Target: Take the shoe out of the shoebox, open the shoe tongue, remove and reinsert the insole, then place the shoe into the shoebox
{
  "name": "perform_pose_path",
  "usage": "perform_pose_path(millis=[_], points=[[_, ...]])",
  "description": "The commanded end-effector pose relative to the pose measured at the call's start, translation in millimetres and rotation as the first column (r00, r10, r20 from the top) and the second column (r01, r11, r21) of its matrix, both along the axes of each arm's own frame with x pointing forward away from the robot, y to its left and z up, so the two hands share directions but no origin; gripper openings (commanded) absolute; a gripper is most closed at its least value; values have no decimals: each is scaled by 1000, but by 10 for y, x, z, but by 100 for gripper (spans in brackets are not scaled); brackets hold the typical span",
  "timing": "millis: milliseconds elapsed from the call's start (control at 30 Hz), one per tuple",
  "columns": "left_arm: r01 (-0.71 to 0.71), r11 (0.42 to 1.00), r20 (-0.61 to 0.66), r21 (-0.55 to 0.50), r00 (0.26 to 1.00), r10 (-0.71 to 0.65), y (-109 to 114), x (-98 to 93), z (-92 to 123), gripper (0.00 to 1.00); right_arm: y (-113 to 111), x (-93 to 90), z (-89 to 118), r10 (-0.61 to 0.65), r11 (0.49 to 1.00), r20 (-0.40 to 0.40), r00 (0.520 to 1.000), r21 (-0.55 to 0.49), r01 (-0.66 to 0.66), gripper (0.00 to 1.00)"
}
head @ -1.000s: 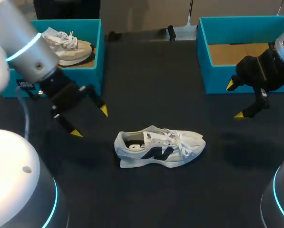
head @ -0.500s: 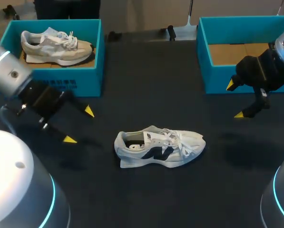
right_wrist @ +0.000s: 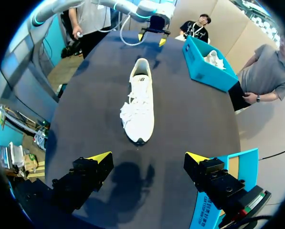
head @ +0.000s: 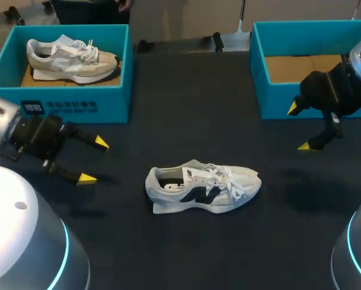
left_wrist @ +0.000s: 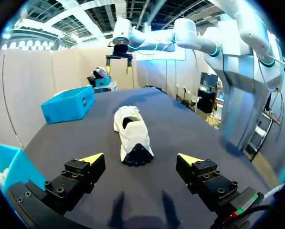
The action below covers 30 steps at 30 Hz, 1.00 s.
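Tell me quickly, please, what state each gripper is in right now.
Left gripper: open, holding nothing.
Right gripper: open, holding nothing.

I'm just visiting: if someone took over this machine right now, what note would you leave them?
Left gripper: jaws open, empty, off the heel end of the shoe.
Right gripper: jaws open, empty, by the empty box.
Shoe stands on the table between them; a second shoe sits in the other box.
Done: shoe out. Tongue and insole: cannot tell. To do: boxing it.
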<state>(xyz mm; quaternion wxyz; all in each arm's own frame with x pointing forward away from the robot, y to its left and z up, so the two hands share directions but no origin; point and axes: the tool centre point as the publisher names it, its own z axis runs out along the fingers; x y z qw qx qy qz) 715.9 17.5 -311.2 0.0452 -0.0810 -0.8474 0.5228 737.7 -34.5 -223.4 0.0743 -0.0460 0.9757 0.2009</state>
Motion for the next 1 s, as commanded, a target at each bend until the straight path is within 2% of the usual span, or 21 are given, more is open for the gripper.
perform_pose_path(millis=[33,167,267,433,1000], points=[[-34,999,-30,-30,999,33,41,-25,-19,100,8,0,-7,-1,1000,0,1000,-4,1,100],[-115,990,-74,-87,991,109,82,-57,-40,100,8,0,-7,-1,1000,0,1000,-4,1,100],[-137,987,-98,-86,987,129,85,-68,-96,100,8,0,-7,-1,1000,0,1000,-4,1,100],[-197,974,-212,-111,962,170,59,-139,-174,100,8,0,-7,-1,1000,0,1000,-4,1,100],[-185,975,-203,-126,966,158,41,-162,-197,100,8,0,-7,-1,1000,0,1000,-4,1,100]])
